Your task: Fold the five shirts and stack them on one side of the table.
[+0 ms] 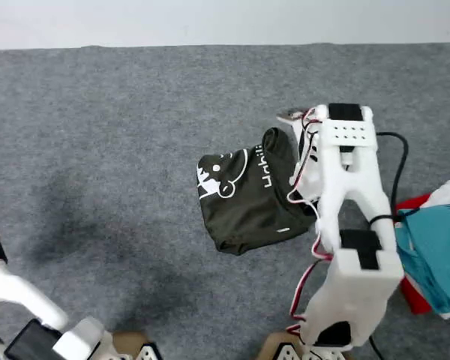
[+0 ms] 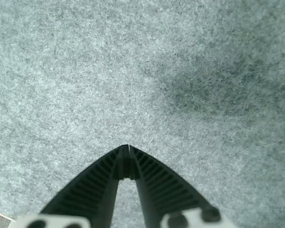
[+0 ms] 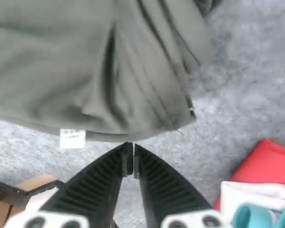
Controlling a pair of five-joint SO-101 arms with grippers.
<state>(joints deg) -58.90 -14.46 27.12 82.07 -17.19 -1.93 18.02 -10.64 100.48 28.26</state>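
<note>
A dark olive shirt with a white print lies bunched in the middle of the grey carpeted table. Its right edge is drawn up toward my right gripper. In the right wrist view the gripper is shut, with its tips at the hem of the dark shirt, which hangs close with a small white label showing. My left gripper is shut on nothing above bare carpet. Its arm sits at the table's near left corner.
A heap of other shirts lies at the right edge: a teal one on top, red beneath, white behind. The red cloth and white cloth also lie close to my right gripper.
</note>
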